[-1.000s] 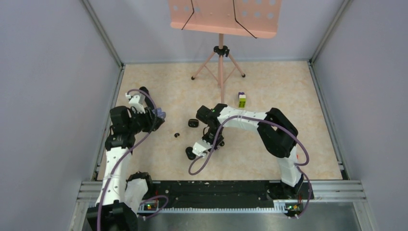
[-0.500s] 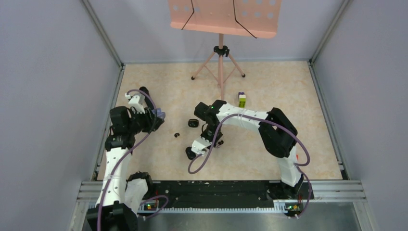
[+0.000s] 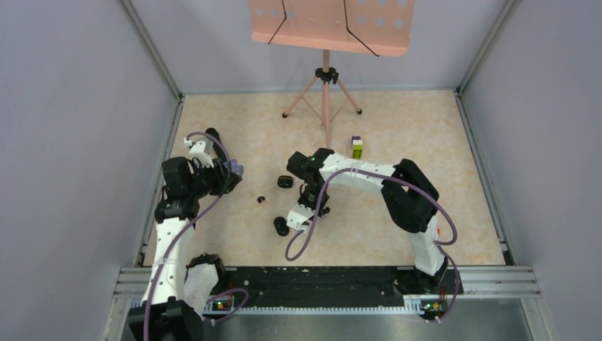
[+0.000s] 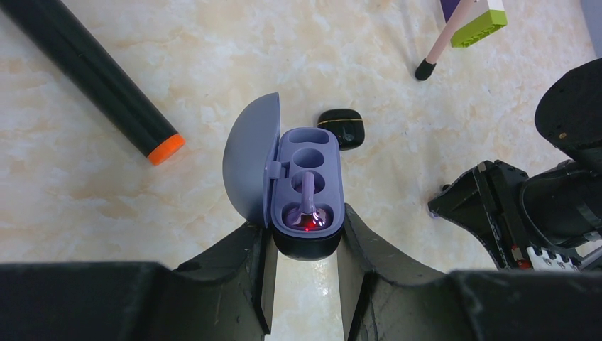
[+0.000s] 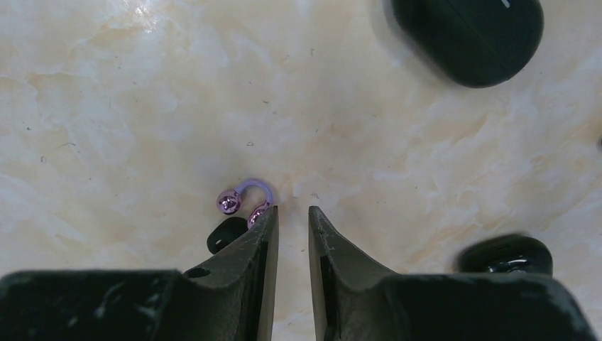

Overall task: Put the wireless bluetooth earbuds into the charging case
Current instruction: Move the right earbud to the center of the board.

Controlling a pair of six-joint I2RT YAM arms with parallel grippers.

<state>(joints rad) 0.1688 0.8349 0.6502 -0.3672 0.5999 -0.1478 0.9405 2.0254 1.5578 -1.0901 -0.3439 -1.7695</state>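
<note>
Clamped between the fingers of the left gripper [image 4: 305, 231], the purple charging case [image 4: 326, 177] sits at the left side of the table [image 3: 397, 121], lid swung open. One purple earbud [image 4: 308, 199] lies in its near well, over a red light; the far wells are bare.

Near the table's middle, the right gripper [image 5: 292, 213] points down at the surface, fingers a slim gap apart with nothing between them. A loose purple earbud [image 5: 228, 202] lies just outside one fingertip; whether it touches cannot be told. A black earbud [image 5: 223, 234] beside it is half hidden by that finger.

One black case [image 5: 468, 32] is cut off by the wrist frame's top edge; another [image 5: 505, 254] is partly hidden behind the gripper body. A dark speck [image 3: 260, 199] between the arms is too small to identify.

Open tabletop stretches right and far, toward the green-and-purple block [image 3: 357, 148].
</note>
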